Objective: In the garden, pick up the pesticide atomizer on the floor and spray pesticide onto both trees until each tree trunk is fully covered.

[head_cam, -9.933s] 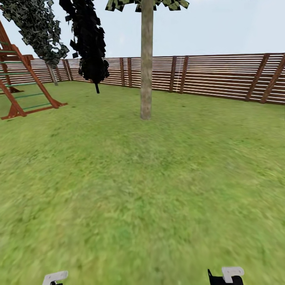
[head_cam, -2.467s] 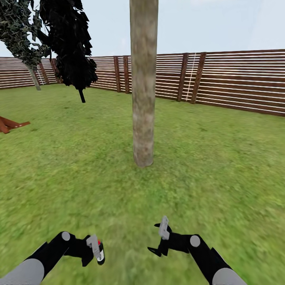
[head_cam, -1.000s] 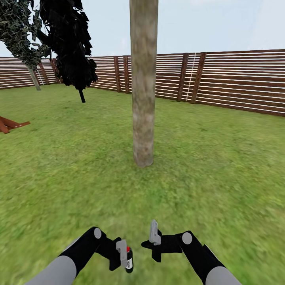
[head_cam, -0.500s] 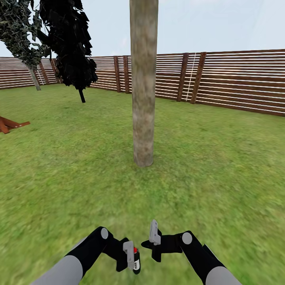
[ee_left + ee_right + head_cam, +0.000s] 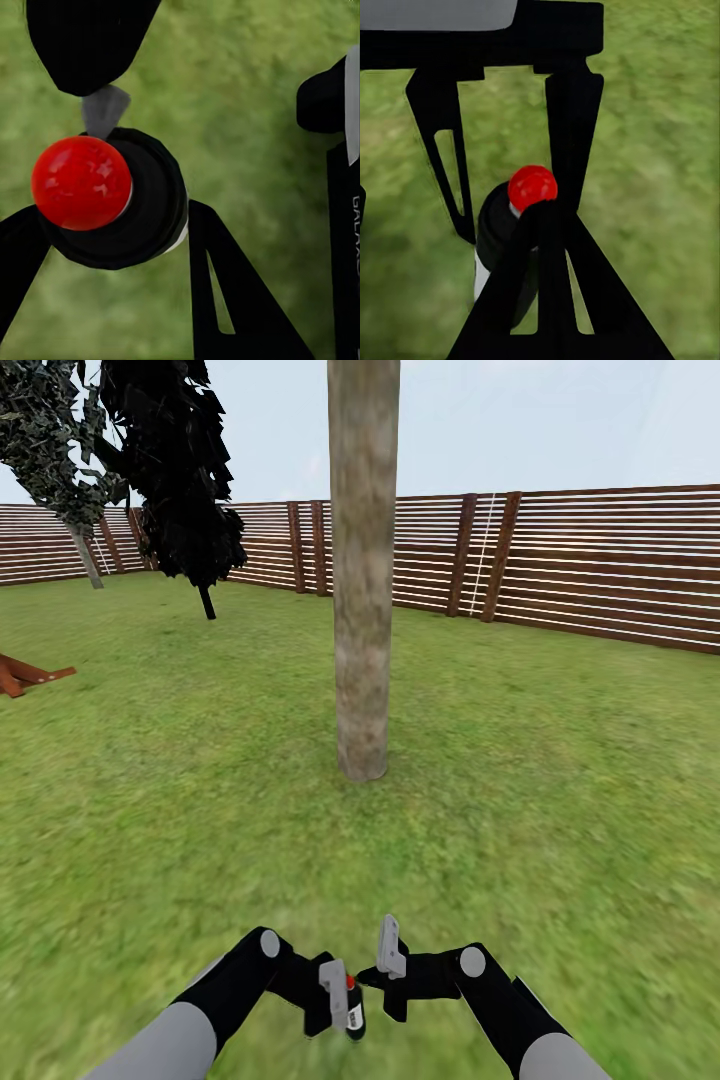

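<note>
Two tools meet low over the grass floor. Left tool is clamped on the pesticide atomizer, red cap up; right tool, just beside, stands shut and empty. Beyond rises a tree trunk.

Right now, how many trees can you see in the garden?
3. A thick grey-tan trunk stands straight ahead on the grass, a blackish tree stands far left by the fence, and a leafy tree is in the far left corner. More may be hidden.
</note>
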`<state>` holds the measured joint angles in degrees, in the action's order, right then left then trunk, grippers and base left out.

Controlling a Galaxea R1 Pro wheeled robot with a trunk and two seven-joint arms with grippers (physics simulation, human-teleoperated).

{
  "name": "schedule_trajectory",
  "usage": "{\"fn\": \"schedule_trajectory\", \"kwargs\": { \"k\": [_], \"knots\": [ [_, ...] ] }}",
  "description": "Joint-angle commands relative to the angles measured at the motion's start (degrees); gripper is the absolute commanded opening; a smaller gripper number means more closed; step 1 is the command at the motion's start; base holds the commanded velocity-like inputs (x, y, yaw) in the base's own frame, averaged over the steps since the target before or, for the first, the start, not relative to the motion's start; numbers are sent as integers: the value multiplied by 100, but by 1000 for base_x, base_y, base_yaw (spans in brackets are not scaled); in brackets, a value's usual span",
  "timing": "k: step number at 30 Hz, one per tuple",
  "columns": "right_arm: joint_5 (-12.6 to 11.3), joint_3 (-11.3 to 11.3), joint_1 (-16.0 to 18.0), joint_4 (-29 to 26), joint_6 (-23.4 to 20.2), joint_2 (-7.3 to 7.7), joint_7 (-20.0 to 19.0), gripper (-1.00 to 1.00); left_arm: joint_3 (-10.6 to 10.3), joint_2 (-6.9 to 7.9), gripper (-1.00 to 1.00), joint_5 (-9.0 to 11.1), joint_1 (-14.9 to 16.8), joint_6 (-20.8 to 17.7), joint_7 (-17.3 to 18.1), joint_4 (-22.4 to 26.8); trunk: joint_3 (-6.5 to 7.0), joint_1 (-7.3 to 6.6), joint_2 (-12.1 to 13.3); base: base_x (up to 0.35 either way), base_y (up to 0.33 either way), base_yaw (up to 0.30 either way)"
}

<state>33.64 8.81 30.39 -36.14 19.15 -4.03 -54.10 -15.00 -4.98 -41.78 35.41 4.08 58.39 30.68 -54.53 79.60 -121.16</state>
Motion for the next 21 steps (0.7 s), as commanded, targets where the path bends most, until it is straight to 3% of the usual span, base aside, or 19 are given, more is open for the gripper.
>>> {"fn": "schedule_trajectory", "kwargs": {
  "k": [1, 5, 13, 16, 17, 21],
  "knots": [
    [46, -4, 2, -7, 28, -2, -4, -100, 1, 1, -100, -28, 0, 76, -38, 10, -5, -1, -2, 0, 0, 0],
    [46, -7, 2, -7, 28, -2, -4, -100, -10, 5, -100, 267, -7, 91, -33, 8, -5, -1, -2, 0, 0, 0],
    [46, -9, 2, -7, 28, 6, -4, -100, -27, 53, -100, 272, -12, 94, -29, -34, -5, -1, -2, 0, 0, 0],
    [46, -12, 2, -2, 28, 14, -4, -100, -33, 219, -100, 229, -15, 79, -30, -64, -5, -1, -2, 0, 0, 0],
    [46, -15, 2, -3, 28, 19, -5, -100, -48, 366, -100, 222, -20, 72, -30, -72, -5, -1, -2, 0, 0, 0],
    [46, -16, 2, -5, 28, 21, -5, -100, -56, 457, -100, 219, -22, 65, -29, -75, -5, -1, -2, 0, 0, 0]
  ]
}}
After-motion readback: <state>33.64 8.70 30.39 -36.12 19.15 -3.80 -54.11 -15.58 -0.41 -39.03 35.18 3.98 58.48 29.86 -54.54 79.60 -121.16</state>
